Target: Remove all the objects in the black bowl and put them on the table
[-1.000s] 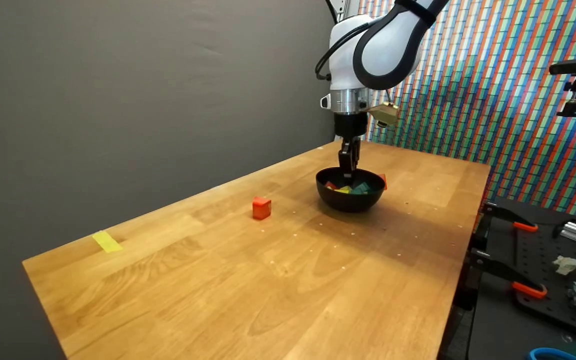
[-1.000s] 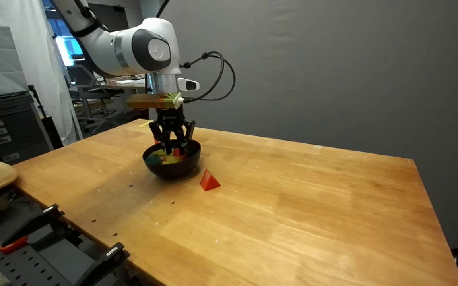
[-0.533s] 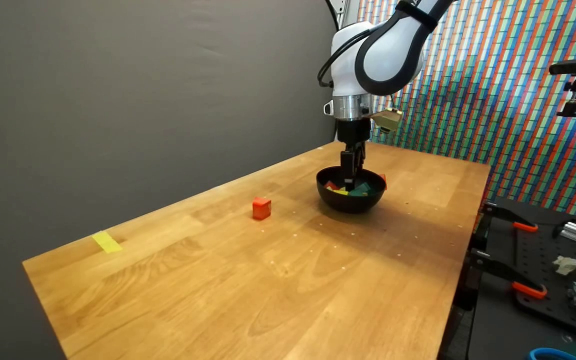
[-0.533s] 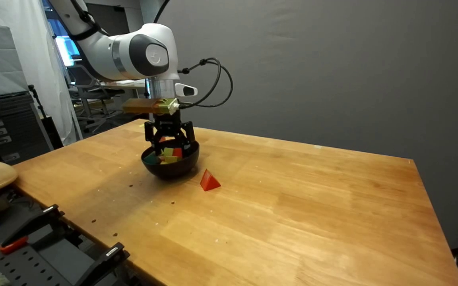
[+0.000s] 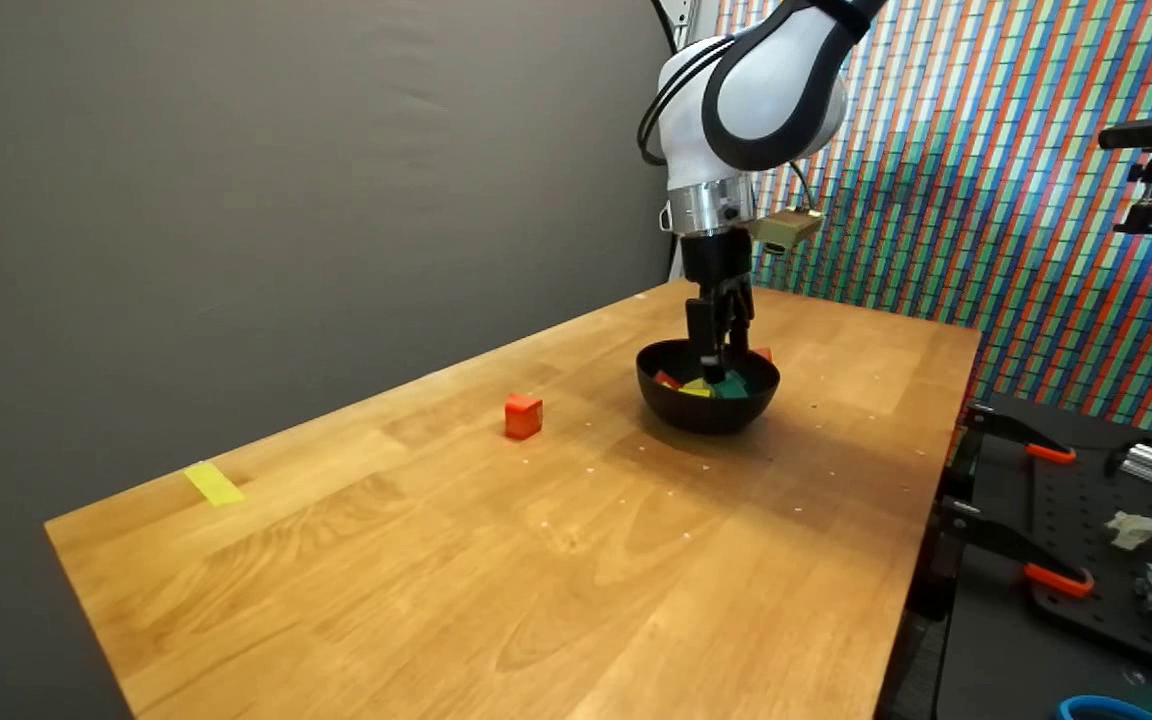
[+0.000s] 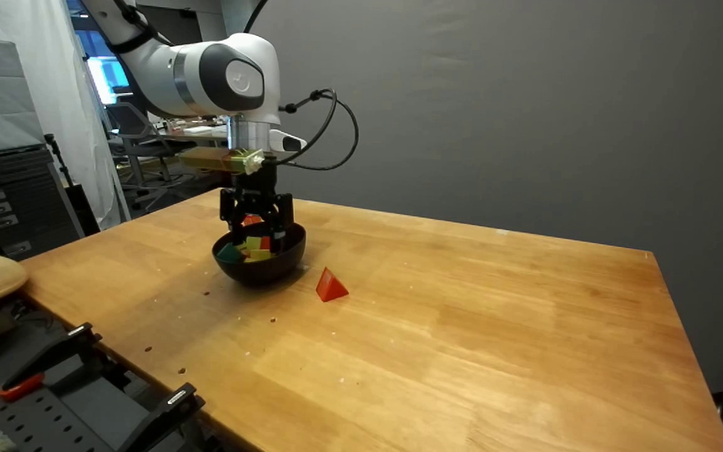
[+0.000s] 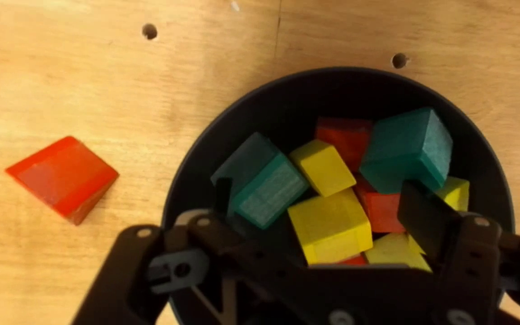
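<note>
Fingers (image 7: 424, 214) spread wider than a second ago, gripping nothing, straddling blocks (image 7: 330, 225) in the bowl (image 6: 259, 274), which now sits slightly shifted on the counter (image 6: 462, 326), so next pick looks lined up, not made.

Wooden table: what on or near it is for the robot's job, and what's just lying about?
For the job:
black gripper
round black bowl
red, yellow and green blocks
light-brown wooden table

Just there:
flat yellow strip
crumpled pale scrap
black-and-orange clamps
</note>
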`<action>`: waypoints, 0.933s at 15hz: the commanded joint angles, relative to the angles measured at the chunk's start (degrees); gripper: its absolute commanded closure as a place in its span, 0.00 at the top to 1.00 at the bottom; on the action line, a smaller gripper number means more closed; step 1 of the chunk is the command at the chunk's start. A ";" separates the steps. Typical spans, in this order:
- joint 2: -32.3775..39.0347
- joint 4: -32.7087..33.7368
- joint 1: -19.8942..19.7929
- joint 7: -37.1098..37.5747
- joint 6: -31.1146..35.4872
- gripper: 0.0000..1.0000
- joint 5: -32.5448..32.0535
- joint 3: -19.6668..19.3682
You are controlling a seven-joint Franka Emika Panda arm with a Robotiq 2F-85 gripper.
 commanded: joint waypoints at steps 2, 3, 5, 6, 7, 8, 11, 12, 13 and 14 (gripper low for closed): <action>-2.14 -0.14 0.32 3.10 -3.67 0.93 3.94 0.07; -2.30 -0.10 0.36 3.65 -3.27 0.95 4.47 0.05; -2.63 0.32 0.10 4.27 -2.39 0.92 6.55 0.35; -2.82 0.67 -0.16 4.60 -1.57 0.90 8.31 0.53; -3.03 1.01 -0.33 4.49 -1.64 0.87 9.81 0.68; -3.17 1.39 -0.07 5.03 -2.43 0.85 10.35 0.52; -3.19 1.24 0.62 7.97 -2.97 0.71 9.87 -0.21; -2.91 1.33 0.50 8.90 -3.19 0.72 10.22 -0.28; -2.66 1.36 0.54 10.08 -3.48 0.67 10.21 -0.44; -2.51 1.36 0.48 10.85 -3.97 0.65 10.52 -0.41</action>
